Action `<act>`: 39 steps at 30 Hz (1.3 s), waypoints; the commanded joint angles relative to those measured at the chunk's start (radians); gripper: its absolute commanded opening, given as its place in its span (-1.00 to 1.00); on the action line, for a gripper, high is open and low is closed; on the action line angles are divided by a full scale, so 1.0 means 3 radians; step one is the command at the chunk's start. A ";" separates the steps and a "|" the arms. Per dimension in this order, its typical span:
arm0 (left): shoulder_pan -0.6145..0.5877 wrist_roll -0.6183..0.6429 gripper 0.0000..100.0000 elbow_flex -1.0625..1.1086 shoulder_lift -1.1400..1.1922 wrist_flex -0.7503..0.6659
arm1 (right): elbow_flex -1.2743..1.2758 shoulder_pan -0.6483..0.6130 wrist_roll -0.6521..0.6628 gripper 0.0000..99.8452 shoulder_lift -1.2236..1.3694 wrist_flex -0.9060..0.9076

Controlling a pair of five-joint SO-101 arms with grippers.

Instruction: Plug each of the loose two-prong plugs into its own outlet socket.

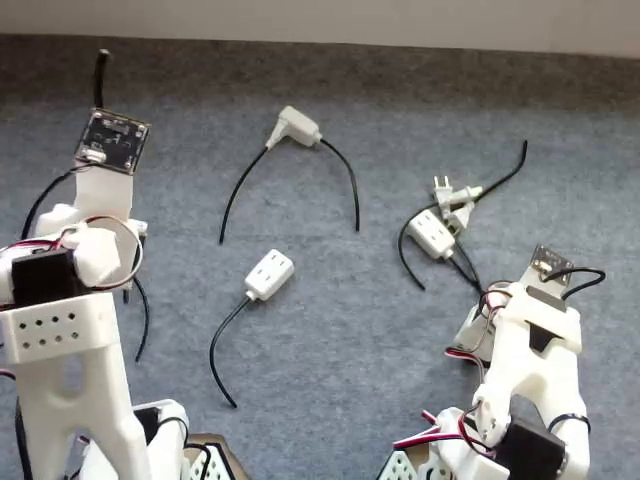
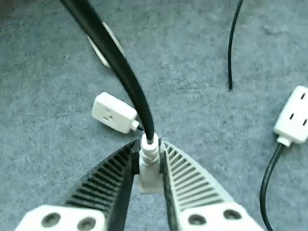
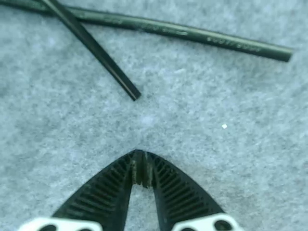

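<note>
Two claws, both closed: left claw (image 2: pixel 149 147) pinches a white plug (image 2: pixel 150 175) by its body up above the table, likely for insertion; right claw (image 3: pixel 142 166), empty, hangs well apart from it.

A grey, felt-like cloth (image 1: pixel 400 100) lies under everything, meeting a pale strip (image 1: pixel 400 20) along the far edge.
</note>
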 commanded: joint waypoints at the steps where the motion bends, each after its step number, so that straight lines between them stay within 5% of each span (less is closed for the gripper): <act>1: -0.0105 0.0266 -0.99 -0.0146 -0.0110 -0.0123 | 0.0013 -0.0069 0.0036 -0.98 0.0023 -0.0110; 5: -0.0023 0.0803 -0.99 -0.0253 -0.0130 -0.0271 | 0.0013 -0.0069 0.0036 -0.98 0.0023 -0.0110; 18: 0.0744 0.3089 -0.99 0.0621 -0.0136 -0.1877 | 0.0013 -0.0069 0.0036 -0.98 0.0023 -0.0105; 23: 0.1148 0.3299 -0.99 0.1046 -0.0136 -0.2435 | 0.0013 -0.0069 0.0036 -0.98 0.0023 -0.0105; 30: 0.1803 0.3263 -0.99 0.1071 -0.0136 -0.2455 | 0.0013 -0.0069 0.0036 -0.98 0.0023 -0.0110; 36: 0.2135 0.4322 -0.99 0.1373 -0.0136 -0.2486 | -0.0003 -0.0069 0.0036 -0.98 0.0023 -0.0110; 39: 0.2161 0.4859 -0.99 0.1562 -0.0136 -0.2900 | -0.0023 -0.0069 0.0036 -0.98 0.0018 -0.0110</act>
